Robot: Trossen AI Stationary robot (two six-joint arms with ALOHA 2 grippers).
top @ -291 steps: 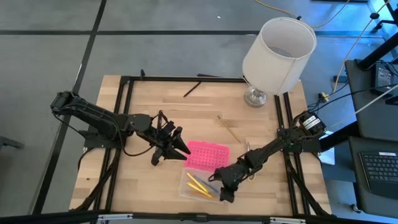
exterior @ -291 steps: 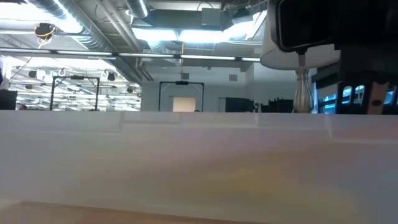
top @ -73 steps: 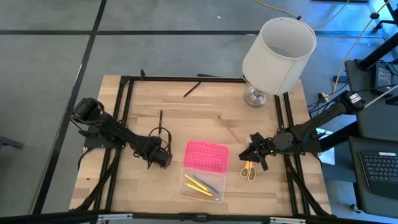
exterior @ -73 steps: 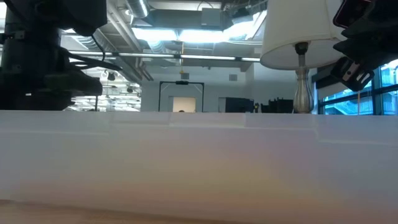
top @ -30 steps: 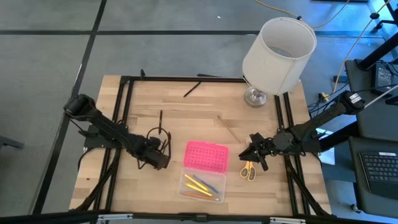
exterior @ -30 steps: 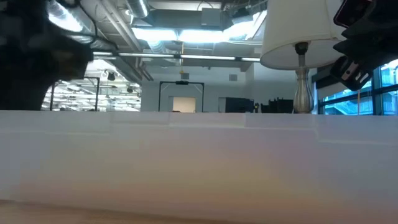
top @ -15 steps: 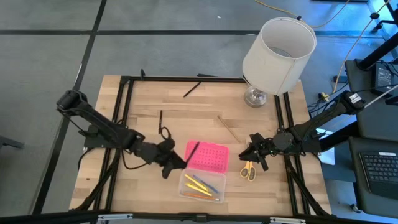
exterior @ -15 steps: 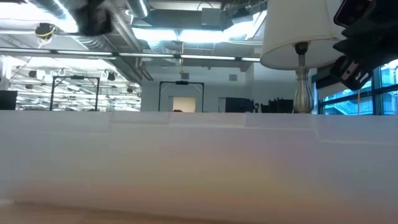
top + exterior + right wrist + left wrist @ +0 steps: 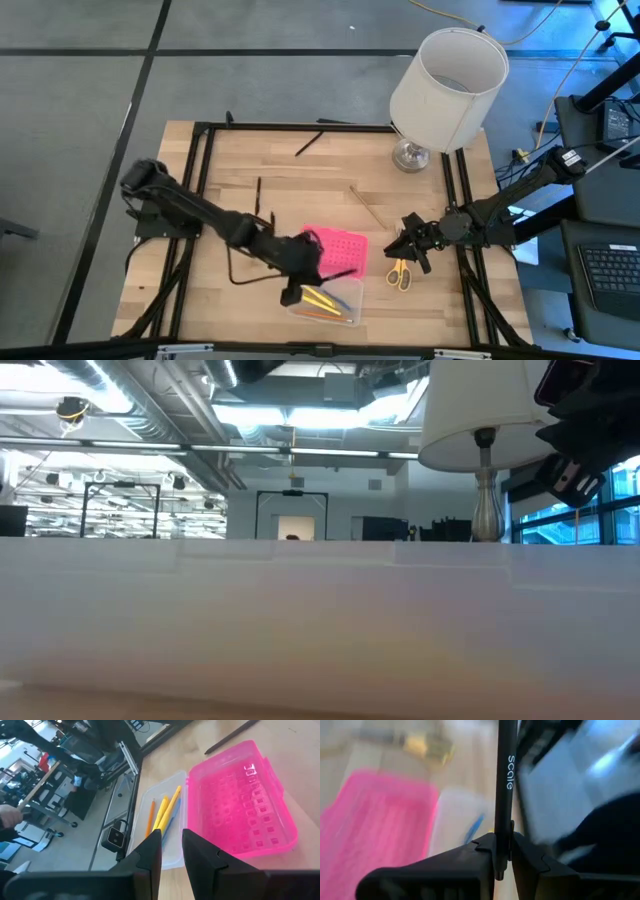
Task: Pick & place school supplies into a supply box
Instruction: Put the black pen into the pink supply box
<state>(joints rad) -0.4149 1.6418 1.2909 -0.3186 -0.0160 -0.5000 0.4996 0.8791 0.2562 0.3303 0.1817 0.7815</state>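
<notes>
From the high view I see the left gripper (image 9: pixel 298 272) reached over the supply box (image 9: pixel 327 273), clamped on a black pen (image 9: pixel 337 273) that lies slantwise above the pink lid and the clear base; the base already holds yellow and blue pencils (image 9: pixel 322 300). The right gripper (image 9: pixel 409 243) waits at the table's right side, just beside the yellow-handled scissors (image 9: pixel 399 272), with a thin wooden pencil (image 9: pixel 368 207) and two more dark pens (image 9: pixel 309 143) loose farther up the table (image 9: pixel 230 160), the pens toward its upper middle and left. The low view shows the lamp, the room, the right gripper and a pale surface across the lower half, no useful contact detail. In the left wrist view the black pen (image 9: pixel 505 795) stands pinched between the fingers (image 9: pixel 470 857), gripped near one end, with the pink lid and clear base blurred beyond. In the right wrist view the right fingers (image 9: pixel 150 852) stand slightly apart and hold nothing; the box lies open, lid flat, yellow pencils in the base. My judgement of the risk: the pen is held near its end, so it could pivot on release, land on the lid or bridge the base rim, and roll out.
</notes>
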